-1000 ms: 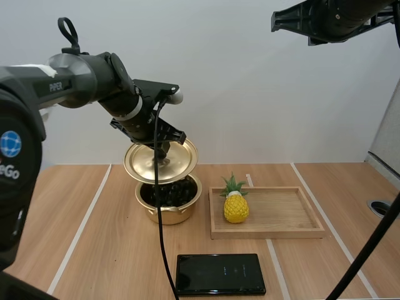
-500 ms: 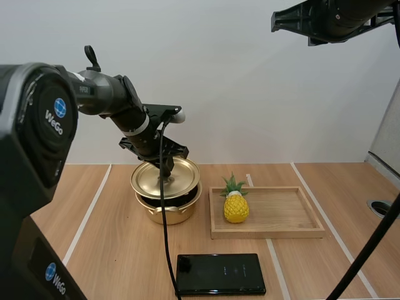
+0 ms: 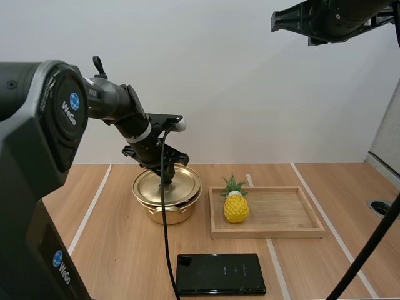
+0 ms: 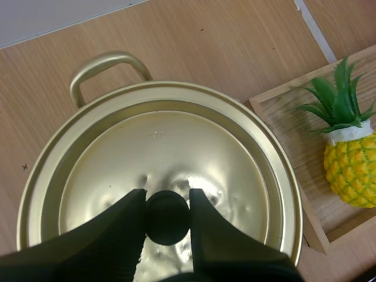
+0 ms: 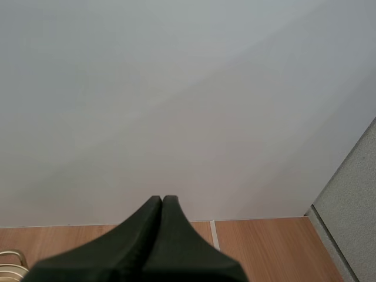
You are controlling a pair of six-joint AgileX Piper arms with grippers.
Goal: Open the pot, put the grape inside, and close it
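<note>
One wrist view: left jaws clamp lid knob (image 4: 167, 217); other: right jaws together.

Lid (image 3: 167, 184) sits over the pot (image 3: 164, 214); we cannot see what is inside. From our left wrist, the pot's body is hidden under the lid, with one handle (image 4: 106, 57) poking out. The knob (image 4: 167, 220) is partly covered by the fingers (image 4: 117, 229) of our left hand (image 4: 167, 198). Pineapple (image 4: 351, 170) and tray (image 4: 282, 108) are cut by the picture's edge. In the high view our right arm (image 3: 331, 19) is cut off at the top edge. From the right wrist we see a sliver of pot handle (image 5: 13, 255), the rest cut off.
</note>
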